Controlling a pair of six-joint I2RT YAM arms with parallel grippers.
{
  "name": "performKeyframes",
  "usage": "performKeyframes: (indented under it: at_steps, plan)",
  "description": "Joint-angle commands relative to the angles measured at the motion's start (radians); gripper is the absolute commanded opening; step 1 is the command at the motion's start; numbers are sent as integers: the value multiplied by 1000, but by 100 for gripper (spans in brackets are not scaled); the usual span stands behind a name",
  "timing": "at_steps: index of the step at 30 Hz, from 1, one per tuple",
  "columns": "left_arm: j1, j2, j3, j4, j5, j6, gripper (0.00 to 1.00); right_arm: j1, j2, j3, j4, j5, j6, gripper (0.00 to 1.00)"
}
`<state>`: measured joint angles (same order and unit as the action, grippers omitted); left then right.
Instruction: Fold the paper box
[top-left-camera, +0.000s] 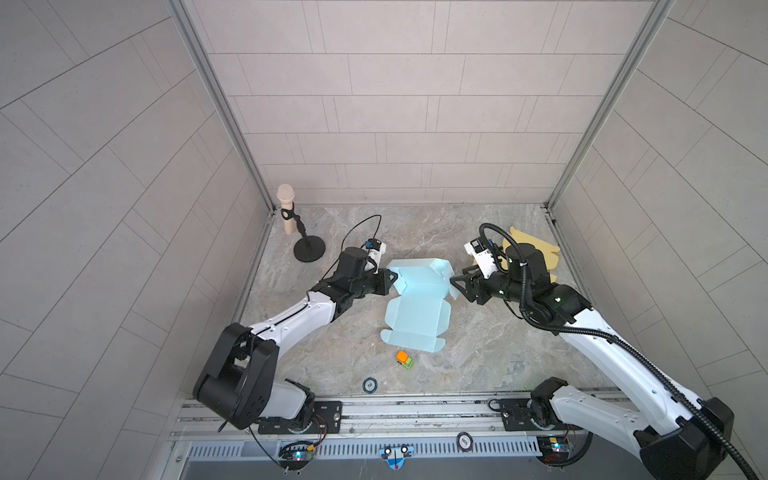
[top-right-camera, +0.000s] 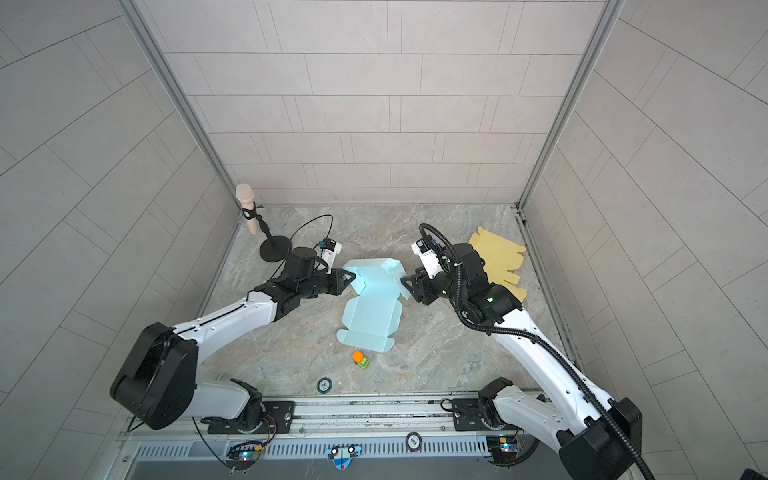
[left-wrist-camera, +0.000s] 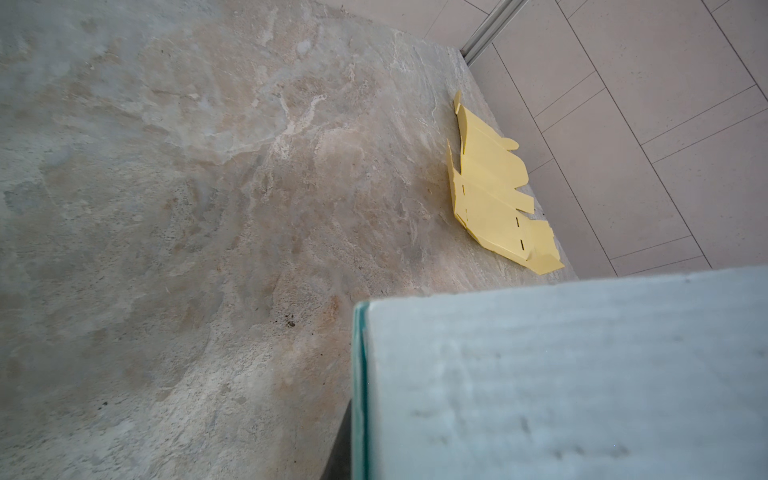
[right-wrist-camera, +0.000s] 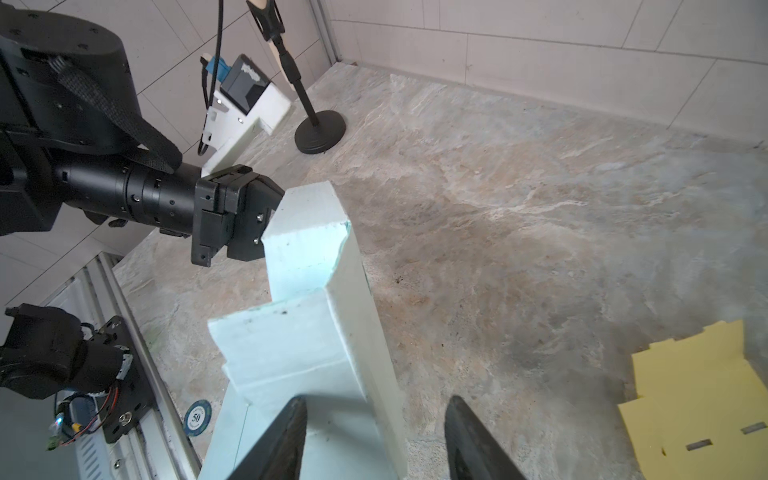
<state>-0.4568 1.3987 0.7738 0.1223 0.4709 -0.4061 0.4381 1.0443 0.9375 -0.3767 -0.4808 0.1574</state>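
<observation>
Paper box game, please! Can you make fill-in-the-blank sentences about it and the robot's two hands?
The paper box is light ____.
The left gripper is ____ on the box's side flap.
The right gripper is ____, fingers apart at the opposite side.
The flat cardboard sheet behind the right arm is ____.
Missing words: blue; shut; open; yellow.

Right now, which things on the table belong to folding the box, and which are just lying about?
Job in hand:
blue box, partly folded
left gripper, shut on it
right gripper, open at its opposite side

Lying about:
yellow cardboard sheet
toy truck
poker chip
microphone on its stand
</observation>
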Motion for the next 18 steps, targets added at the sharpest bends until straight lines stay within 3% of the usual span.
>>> performKeyframes:
  at_steps: [1, 5, 10, 14, 18]
  plan:
    - [-4, -17, 0, -7, 20, 19, 8, 1, 16, 39, 12, -66, -27, 53]
    - [-7, -11, 7, -14, 24, 18, 8, 9, 53, 42, 48, -133, -32, 45]
    - [-8, -6, 12, -22, 17, 16, 8, 65, 103, 75, 23, -98, -50, 33]
    - [-9, -4, 13, -26, 8, 3, 8, 126, 121, 84, 26, -20, -47, 32]
    - [-17, 3, 18, -30, -7, -6, 8, 200, 161, 107, -2, 167, -40, 32]
